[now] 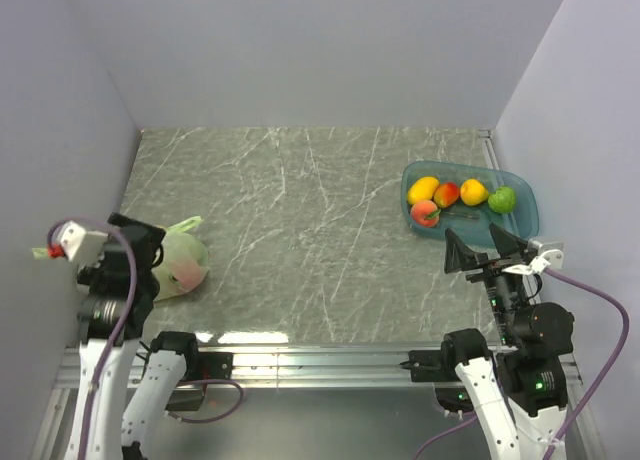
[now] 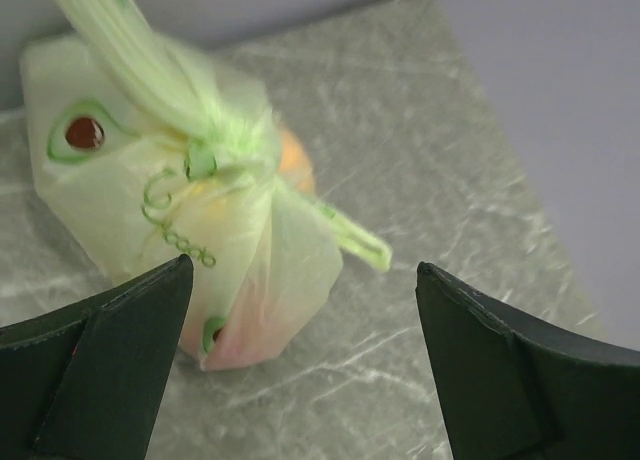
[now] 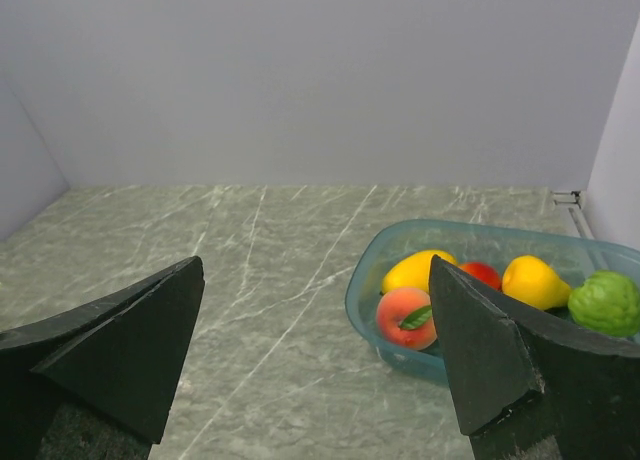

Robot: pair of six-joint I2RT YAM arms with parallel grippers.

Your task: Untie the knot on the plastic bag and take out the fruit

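Left gripper (image 2: 302,280) hung wide open and empty, just short of the bag (image 2: 110,190) at the counter's (image 2: 450,180) left edge. The knot (image 2: 215,160) was tied, tail sticking out; fruit (image 2: 250,330) showed dimly inside. Likely best: pinch the tail close to the knot and pull slowly. Right gripper (image 3: 316,270), open too, sat by the tray (image 1: 520,190) and would need to cross over to pin the bag.

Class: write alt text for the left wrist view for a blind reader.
A thin, translucent pale green plastic bag, tied shut by a twisted knot of its handles, sits on a grey marbled table. Orange and pink shapes show through it. The left pincer hangs open before it, dark fingers at both lower corners.
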